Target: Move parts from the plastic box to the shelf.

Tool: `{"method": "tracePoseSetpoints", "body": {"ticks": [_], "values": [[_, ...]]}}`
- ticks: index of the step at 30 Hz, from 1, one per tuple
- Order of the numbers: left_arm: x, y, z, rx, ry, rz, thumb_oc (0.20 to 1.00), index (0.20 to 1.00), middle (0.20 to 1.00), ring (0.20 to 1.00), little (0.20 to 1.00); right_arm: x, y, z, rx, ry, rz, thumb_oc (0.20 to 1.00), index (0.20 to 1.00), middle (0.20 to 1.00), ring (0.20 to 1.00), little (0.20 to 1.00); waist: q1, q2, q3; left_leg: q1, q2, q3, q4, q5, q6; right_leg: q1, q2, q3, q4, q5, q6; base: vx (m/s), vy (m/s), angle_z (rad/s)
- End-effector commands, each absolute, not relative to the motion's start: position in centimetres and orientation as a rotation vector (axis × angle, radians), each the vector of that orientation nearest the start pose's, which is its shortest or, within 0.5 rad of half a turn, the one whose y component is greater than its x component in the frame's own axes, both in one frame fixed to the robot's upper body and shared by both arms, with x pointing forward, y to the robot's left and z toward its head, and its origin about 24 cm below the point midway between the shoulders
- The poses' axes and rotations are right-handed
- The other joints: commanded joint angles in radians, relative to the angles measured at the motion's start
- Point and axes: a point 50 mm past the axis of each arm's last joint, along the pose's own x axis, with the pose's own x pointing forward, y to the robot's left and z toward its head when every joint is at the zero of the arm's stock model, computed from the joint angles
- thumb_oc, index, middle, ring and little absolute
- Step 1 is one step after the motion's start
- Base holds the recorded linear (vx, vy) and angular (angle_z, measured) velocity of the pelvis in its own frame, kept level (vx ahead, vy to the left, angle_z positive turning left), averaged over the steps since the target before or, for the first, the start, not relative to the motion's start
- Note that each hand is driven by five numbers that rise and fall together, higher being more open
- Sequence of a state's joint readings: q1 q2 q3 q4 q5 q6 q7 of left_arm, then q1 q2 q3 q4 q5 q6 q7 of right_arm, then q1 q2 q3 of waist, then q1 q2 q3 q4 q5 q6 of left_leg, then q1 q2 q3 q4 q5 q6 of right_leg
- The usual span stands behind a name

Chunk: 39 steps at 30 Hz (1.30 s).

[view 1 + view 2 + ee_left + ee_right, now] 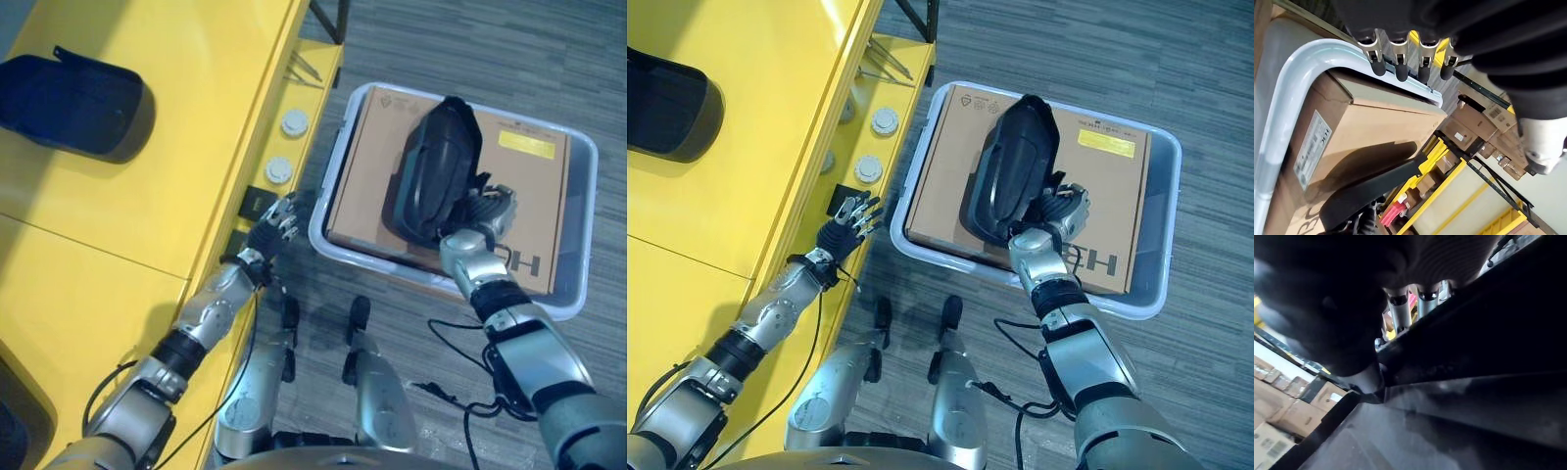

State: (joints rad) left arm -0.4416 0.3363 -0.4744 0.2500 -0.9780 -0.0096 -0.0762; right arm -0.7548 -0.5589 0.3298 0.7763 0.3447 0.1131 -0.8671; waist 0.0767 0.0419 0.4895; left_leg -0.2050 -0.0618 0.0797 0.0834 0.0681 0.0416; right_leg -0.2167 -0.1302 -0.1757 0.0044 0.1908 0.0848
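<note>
One black part [1014, 166] is held up above the cardboard carton [950, 162] that fills the plastic box [1161, 211]. It is a long, curved moulded piece, its long axis running from the box's far edge back toward the robot. Its near end meets the right hand [1055, 217], whose fingers are curled round that end, so the hand grips the part; the right wrist view shows the dark moulding pressed close against the fingers [1400, 316]. The part therefore extends forward and slightly left from the hand, with most of its length lying beyond the grip and over the carton.

The yellow shelf [176, 147] stands to the left of the box, just beside its left rim, and a second black part [73, 93] rests on the shelf's top near its far left corner. The coming move, as I judge it, turns on carrying the long piece leftward across the box rim without its free far end swinging down.

The left hand [275, 224] hovers with fingers straight and spread at the shelf's front edge, just beside the box's near left corner, holding nothing. It is nearer the shelf; the right is the one at the part.
</note>
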Motion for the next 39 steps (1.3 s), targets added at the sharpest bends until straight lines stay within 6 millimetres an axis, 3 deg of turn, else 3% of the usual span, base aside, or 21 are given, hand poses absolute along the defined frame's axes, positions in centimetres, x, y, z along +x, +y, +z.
{"method": "tracePoseSetpoints", "body": {"ticks": [1, 5, 10, 15, 21, 25, 28, 39], "values": [[30.1, 8.2, 8.9, -0.501, 0.038, -0.623, 1.000, 1.000, 1.000, 1.000, 1.000, 35.9, -28.0, 16.3, -0.517, -0.175, -0.848, 0.200, 0.200, 0.200, 0.200, 0.200, 0.015, 0.008, -0.072, -0.013, -0.011, -0.042, 0.037, -0.074, -0.005, 0.008, -0.055, -0.006, 0.053, -0.054, 0.091, 0.03, -0.053, 0.00], [29.5, 8.2, 8.7, -0.507, 0.057, -0.669, 1.000, 1.000, 1.000, 1.000, 1.000, 35.8, -27.7, 17.4, -0.614, -0.223, -0.774, 0.200, 0.200, 0.200, 0.200, 0.200, 0.015, 0.003, -0.109, 0.029, -0.007, -0.042, 0.015, -0.076, -0.009, 0.052, -0.047, -0.014, 0.034, -0.061, 0.091, 0.06, -0.060, -0.01], [28.7, 7.5, 8.4, -0.513, 0.126, -0.728, 1.000, 1.000, 1.000, 1.000, 1.000, 35.6, -26.8, 17.4, -0.713, -0.239, -0.651, 0.200, 0.200, 0.200, 0.200, 0.200, 0.014, -0.005, -0.169, 0.095, 0.006, -0.039, -0.023, -0.075, -0.017, 0.116, -0.033, -0.025, 0.008, -0.074, 0.088, 0.09, -0.067, -0.01], [28.5, 6.2, 7.0, -0.497, 0.285, -0.707, 1.000, 1.000, 1.000, 1.000, 1.000, 35.8, -24.8, 16.0, -0.780, -0.196, -0.509, 0.200, 0.200, 0.200, 0.200, 0.200, 0.004, -0.018, -0.235, 0.146, 0.018, -0.027, -0.045, -0.075, -0.023, 0.164, -0.016, -0.025, -0.007, -0.084, 0.083, 0.10, -0.077, -0.02], [29.2, 3.1, 6.0, -0.452, 0.466, -0.729, 1.000, 1.000, 1.000, 1.000, 1.000, 36.4, -21.3, 13.6, -0.812, -0.145, -0.347, 0.200, 0.200, 0.200, 0.200, 0.200, -0.024, -0.032, -0.314, 0.208, 0.034, -0.002, -0.071, -0.077, -0.031, 0.214, 0.003, -0.010, -0.031, -0.091, 0.076, 0.09, -0.055, -0.04], [29.4, 1.7, 5.1, -0.417, 0.539, -0.729, 1.000, 1.000, 1.000, 1.000, 1.000, 36.7, -19.6, 13.0, -0.795, -0.136, -0.302, 0.200, 0.200, 0.200, 0.200, 0.200, -0.039, -0.037, -0.344, 0.229, 0.039, 0.012, -0.073, -0.084, -0.034, 0.230, 0.011, 0.001, -0.035, -0.094, 0.074, 0.08, -0.038, -0.08], [29.3, -0.4, 4.8, -0.365, 0.547, -0.748, 1.000, 1.000, 1.000, 1.000, 1.000, 37.0, -17.6, 12.1, -0.770, -0.116, -0.253, 0.200, 0.200, 0.200, 0.200, 0.200, -0.058, -0.043, -0.374, 0.248, 0.042, 0.026, -0.077, -0.091, -0.036, 0.242, 0.016, 0.015, -0.043, -0.098, 0.074, 0.07, -0.039, -0.21], [29.2, -2.8, 7.3, -0.401, 0.410, -0.774, 1.000, 1.000, 1.000, 1.000, 1.000, 36.6, -15.7, 10.4, -0.767, -0.071, -0.170, 0.200, 0.200, 0.200, 0.200, 0.200, -0.085, -0.047, -0.406, 0.272, 0.044, 0.046, -0.089, -0.098, -0.036, 0.252, 0.022, 0.033, -0.053, -0.097, 0.078, 0.03, -0.009, -0.06]]}}
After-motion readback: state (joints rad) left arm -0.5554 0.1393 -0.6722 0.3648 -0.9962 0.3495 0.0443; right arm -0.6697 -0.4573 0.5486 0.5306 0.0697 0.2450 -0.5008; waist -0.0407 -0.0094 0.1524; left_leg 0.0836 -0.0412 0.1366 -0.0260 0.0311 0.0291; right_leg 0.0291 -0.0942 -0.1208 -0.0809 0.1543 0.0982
